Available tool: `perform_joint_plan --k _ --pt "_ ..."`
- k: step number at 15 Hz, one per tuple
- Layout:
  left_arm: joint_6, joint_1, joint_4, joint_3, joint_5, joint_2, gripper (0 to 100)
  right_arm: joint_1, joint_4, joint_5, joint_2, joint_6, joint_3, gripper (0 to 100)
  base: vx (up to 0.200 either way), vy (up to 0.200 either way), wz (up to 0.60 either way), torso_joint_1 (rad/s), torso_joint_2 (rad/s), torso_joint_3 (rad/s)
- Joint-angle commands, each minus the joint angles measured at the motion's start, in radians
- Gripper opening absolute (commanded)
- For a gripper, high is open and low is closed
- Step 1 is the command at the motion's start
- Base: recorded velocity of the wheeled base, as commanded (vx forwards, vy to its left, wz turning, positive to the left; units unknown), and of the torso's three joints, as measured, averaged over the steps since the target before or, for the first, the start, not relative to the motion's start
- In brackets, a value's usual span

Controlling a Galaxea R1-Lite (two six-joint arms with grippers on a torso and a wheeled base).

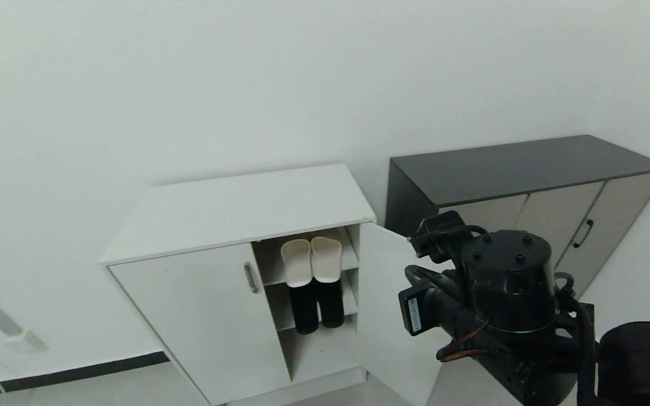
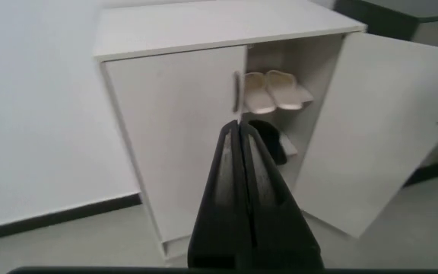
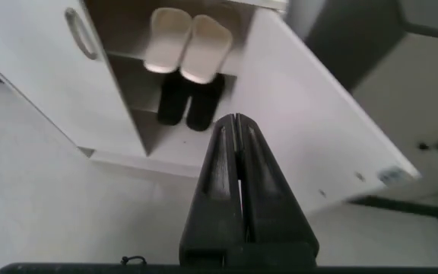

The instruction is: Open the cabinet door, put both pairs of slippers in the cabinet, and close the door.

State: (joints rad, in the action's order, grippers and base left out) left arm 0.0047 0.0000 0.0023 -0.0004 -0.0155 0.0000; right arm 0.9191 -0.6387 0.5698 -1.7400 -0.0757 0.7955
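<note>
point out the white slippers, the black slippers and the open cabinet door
white slippers [image 1: 298, 264], head view, on the left slipper of the pair
black slippers [image 1: 304, 309], head view, on the left slipper of the pair
open cabinet door [image 1: 384, 299], head view, on the middle of its inner face

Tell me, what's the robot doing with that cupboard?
The robot is putting slippers away in the white cabinet. One door stands open. Inside, the white slippers sit one level above the black slippers. The left gripper and the right gripper are both shut and hold nothing. Both pairs are in, and the door is not yet closed.
</note>
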Motion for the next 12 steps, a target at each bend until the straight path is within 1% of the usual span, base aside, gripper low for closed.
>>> perform_joint_plan --k 1,6,9,10,12 --pt "0.000 0.000 0.001 0.000 0.000 0.002 0 -0.005 -0.001 0.001 -0.001 0.007 -0.001 0 0.000 0.000 0.00 0.000 0.00 0.000" --pt "-0.002 0.000 -0.001 0.000 0.000 0.000 0 -0.011 -0.001 0.001 -0.001 0.011 -0.004 0 0.000 0.000 0.00 0.000 0.00 0.000" --pt "-0.003 0.000 -0.001 -0.001 0.002 0.002 0 -0.034 -0.001 0.001 0.004 0.011 -0.004 0 -0.200 0.000 0.00 0.012 0.00 0.001" --pt "-0.003 0.000 -0.001 0.000 0.002 0.000 0 -0.060 -0.013 0.001 0.008 0.011 -0.002 0 -0.200 0.000 0.00 0.002 0.01 0.002" --pt "-0.003 0.000 -0.001 0.000 0.002 0.000 0 -0.077 -0.039 -0.001 0.002 0.021 -0.004 0 0.000 0.000 0.00 0.000 0.00 0.000"
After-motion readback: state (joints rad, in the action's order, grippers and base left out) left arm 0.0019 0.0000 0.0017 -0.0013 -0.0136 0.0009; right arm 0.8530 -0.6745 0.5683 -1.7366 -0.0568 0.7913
